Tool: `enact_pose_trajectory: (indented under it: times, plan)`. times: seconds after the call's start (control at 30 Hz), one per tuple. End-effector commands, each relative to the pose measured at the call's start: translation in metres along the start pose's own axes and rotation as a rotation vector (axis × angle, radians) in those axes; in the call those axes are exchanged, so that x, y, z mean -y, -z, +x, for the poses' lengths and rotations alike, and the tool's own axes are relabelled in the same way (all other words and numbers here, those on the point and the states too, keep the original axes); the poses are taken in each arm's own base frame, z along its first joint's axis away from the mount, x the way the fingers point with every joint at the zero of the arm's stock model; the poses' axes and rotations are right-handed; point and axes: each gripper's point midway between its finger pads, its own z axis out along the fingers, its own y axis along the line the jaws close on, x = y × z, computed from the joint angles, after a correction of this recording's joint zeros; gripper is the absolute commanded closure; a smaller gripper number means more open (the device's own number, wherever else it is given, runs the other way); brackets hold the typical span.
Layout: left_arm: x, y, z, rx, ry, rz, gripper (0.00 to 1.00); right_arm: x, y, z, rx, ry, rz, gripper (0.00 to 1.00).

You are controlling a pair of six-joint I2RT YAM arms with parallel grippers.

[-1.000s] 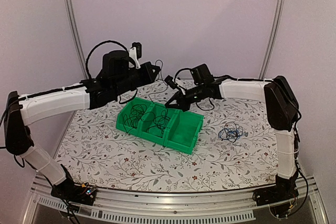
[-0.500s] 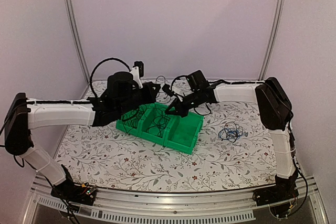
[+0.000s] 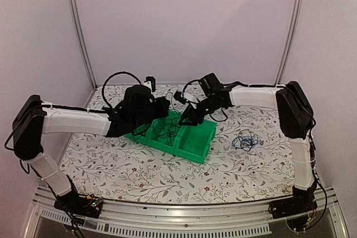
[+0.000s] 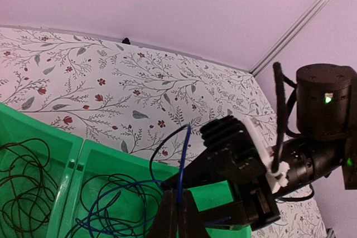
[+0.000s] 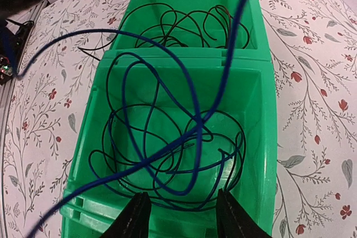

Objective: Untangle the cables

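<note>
Floral worktop (image 3: 139, 165) carries a green bin (image 3: 195, 146). Left claw (image 4: 178, 215) is clenched on the blue cable (image 4: 182, 160), which loops among black cables (image 5: 241, 147) in the bin's middle compartment. Right claw (image 5: 181, 215) hangs released above them. Best it pins the black loops while the left lifts slowly.

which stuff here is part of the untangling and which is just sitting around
Job: blue cable, held by left gripper; black cables; loose tangle.
Just there: green bin; floral table.
</note>
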Motion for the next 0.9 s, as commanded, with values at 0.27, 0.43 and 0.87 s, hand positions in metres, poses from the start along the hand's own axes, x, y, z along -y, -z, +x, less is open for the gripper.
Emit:
enact_pose_trajectory:
  times: [0.27, 0.43, 0.87]
  plan:
    - [-0.005, -0.048, 0.067, -0.226, -0.174, -0.123, 1.00, 0.011, 0.148, 0.021, -0.012, -0.007, 0.205, 0.44]
    - [-0.016, -0.062, 0.106, -0.354, -0.227, -0.200, 1.00, 0.035, 0.211, 0.073, -0.048, -0.142, 0.365, 0.52]
    - [-0.007, -0.060, 0.110, -0.414, -0.207, -0.204, 0.83, 0.048, 0.236, 0.195, -0.291, -0.271, 0.422, 0.52]
